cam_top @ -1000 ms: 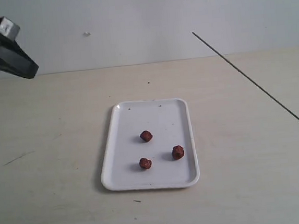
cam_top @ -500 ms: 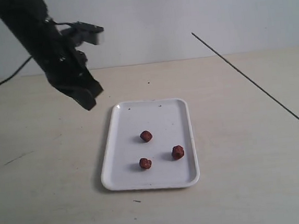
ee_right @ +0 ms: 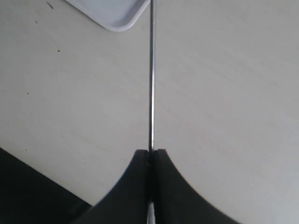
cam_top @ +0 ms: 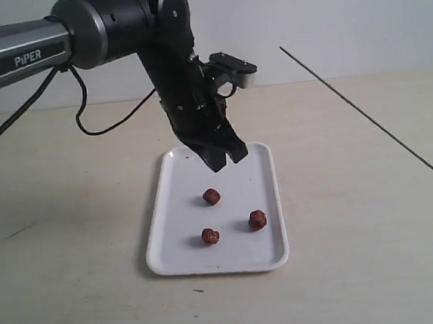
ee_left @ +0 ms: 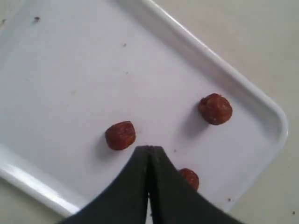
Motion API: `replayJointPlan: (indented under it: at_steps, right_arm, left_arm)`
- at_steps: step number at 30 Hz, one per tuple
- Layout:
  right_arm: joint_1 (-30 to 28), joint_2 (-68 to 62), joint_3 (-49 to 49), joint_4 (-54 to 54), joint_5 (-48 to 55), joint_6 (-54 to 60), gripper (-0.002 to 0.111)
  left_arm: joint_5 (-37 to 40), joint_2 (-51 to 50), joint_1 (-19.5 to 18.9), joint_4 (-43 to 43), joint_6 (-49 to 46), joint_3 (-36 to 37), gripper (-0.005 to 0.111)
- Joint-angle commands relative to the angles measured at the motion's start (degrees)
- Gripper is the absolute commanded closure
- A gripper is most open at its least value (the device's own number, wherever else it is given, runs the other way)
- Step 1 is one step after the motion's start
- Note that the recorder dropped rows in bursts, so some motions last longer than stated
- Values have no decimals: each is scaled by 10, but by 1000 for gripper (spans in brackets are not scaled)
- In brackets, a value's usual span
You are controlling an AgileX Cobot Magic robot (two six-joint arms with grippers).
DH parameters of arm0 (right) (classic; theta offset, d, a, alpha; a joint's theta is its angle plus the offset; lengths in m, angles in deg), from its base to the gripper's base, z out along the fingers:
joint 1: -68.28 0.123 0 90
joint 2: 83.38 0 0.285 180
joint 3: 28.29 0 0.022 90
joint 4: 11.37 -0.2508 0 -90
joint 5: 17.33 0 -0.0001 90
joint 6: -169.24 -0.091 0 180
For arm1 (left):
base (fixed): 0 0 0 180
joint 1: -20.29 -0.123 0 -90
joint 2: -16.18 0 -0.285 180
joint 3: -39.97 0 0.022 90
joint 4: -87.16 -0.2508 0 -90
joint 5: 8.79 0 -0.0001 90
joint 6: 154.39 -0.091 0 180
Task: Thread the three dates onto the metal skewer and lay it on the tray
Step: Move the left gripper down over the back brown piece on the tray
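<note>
Bench (cam_top: 65, 251), pale wood-grain top, meeting a plain white wall (cam_top: 354, 6) along its far edge.

Tray (cam_top: 177, 211), flat white rectangular plastic with rounded corners and a low rim, mid-bench, long sides running from far edge to near edge. Wide bare bench lies between it and the left edge. A similarly wide clear strip runs along its right side.

Dates (ee_left: 120, 135), small wrinkled reddish-brown lumps, three, all loose on the tray floor, apart from one another and off the rim. The far date (cam_top: 212, 196) sits about mid-tray. The right date (cam_top: 257, 220) lies near the right rim. The near date (cam_top: 210, 237) lies closest to the near rim. The far half of the tray floor is bare.

Left gripper (cam_top: 228, 159), black, on an arm that reaches in from the far left corner. Its fingers are pressed together with nothing between them. It hangs above the tray's far end, clear of the dates.

Skewer (cam_top: 368, 118), a very thin straight grey metal rod held in the air over the right side of the bench. It slants from the right edge up toward the far edge and touches nothing else.

Right gripper (ee_right: 150, 151), black, its fingers clamped on the skewer's lower end at the right edge of the bench.

Cable (cam_top: 91, 120), black, looping below the left arm.
</note>
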Motion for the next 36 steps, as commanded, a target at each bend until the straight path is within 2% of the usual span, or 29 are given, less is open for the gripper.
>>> replayJointPlan:
  at_steps: [1, 4, 14, 27, 36]
  right_arm:
    - [0, 0, 2, 2, -3, 1, 108]
    - [0, 0, 2, 2, -3, 1, 108]
    - [0, 0, 2, 2, -3, 1, 108]
    - [0, 0, 2, 2, -3, 2, 108]
    - [0, 0, 2, 2, -3, 3, 108]
  left_arm:
    - [8, -7, 12, -30, 33, -6, 71]
    - [8, -16, 14, -45, 75, -6, 61]
    - [0, -55, 14, -52, 98, -6, 47]
    - [-61, -78, 14, -78, 108, -6, 47]
    - [-39, -99, 10, -80, 125, -6, 47]
